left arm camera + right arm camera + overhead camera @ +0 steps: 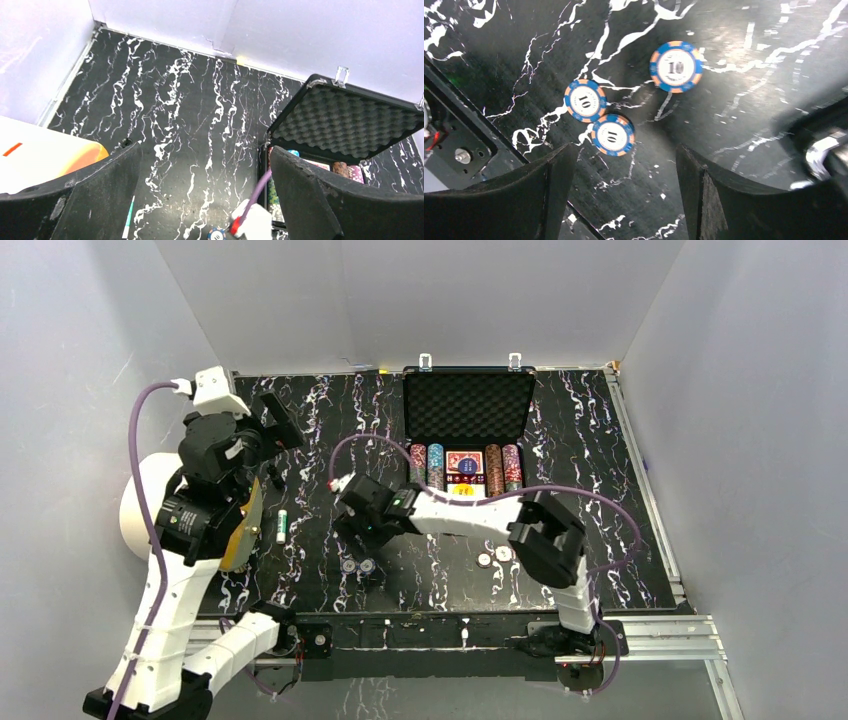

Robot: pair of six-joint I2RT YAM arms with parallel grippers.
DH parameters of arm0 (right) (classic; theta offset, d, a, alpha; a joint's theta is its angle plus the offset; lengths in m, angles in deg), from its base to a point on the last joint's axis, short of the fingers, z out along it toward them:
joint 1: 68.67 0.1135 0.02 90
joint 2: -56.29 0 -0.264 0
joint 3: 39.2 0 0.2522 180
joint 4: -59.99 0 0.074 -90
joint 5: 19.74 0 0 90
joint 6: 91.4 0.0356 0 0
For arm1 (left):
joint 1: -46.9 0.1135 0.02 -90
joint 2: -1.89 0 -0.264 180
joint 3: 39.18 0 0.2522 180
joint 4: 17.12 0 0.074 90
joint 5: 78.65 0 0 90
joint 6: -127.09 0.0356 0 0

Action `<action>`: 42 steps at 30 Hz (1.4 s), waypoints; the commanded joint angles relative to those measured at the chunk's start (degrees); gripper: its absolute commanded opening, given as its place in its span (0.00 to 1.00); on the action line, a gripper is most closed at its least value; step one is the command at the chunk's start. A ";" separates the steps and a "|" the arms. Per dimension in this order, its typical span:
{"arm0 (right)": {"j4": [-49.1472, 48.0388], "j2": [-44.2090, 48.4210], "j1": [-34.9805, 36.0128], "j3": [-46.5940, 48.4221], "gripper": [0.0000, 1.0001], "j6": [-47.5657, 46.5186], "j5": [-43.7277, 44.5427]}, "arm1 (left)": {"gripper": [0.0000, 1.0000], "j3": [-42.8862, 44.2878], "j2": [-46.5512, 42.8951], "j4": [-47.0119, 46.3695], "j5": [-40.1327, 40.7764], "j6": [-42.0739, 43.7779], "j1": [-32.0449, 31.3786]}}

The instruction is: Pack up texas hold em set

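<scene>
Right claw (624,167): wide open, empty, above tabletop (749,100); 3 blue chips (613,135) just ahead of it, 2 touching; judged best: take the lone chip (675,66) first, edge-on

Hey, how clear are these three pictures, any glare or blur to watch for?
Right wrist view: chips crisp, their tens readable; pale glare on the table upper right; right edge smeared. Left wrist view: case foam sharp, near fingers dark. Top view: evenly lit.
</scene>
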 commanded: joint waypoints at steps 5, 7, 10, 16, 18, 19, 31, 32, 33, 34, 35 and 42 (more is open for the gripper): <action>9.12 -7.61 6.38 8.19 0.80 -4.10 4.09 | 0.98 5.23 -0.52 2.87 3.05 3.12 0.41; 9.37 -8.70 6.97 8.89 0.76 -5.13 4.05 | 0.99 4.82 -0.45 2.81 2.81 3.03 0.42; 12.40 -10.99 7.21 11.36 0.69 -5.45 7.85 | 0.98 4.18 -0.17 3.00 2.76 2.76 0.37; 10.99 -12.63 7.20 10.69 0.67 -6.14 10.98 | 0.98 3.30 0.27 2.94 2.53 2.68 0.41; 10.37 -13.48 7.24 10.61 0.67 -6.01 11.87 | 0.98 3.03 0.42 2.94 2.59 2.68 0.42; 10.34 -13.84 7.24 10.71 0.67 -5.81 12.54 | 0.98 2.92 0.47 2.94 2.61 2.64 0.42; 4.78 -12.19 4.61 6.12 0.57 -2.48 7.95 | 0.98 1.01 0.56 3.15 0.45 1.26 0.42; 5.15 -12.45 4.54 6.37 0.58 -2.37 8.60 | 0.98 0.86 0.70 3.12 0.39 0.92 0.42; 5.56 -13.08 4.52 6.77 0.59 -2.41 8.62 | 0.98 0.74 0.93 3.20 0.52 0.66 0.42; 5.83 -13.73 4.56 7.19 0.59 -2.59 9.34 | 0.98 0.97 1.35 3.62 0.65 0.52 0.42; 6.61 -14.61 4.60 8.01 0.58 -2.62 10.06 | 0.98 1.37 1.85 4.12 0.75 0.35 0.42; 10.67 -14.21 4.52 10.44 0.40 -1.73 14.45 | 0.98 2.07 2.84 5.30 0.58 -0.72 0.42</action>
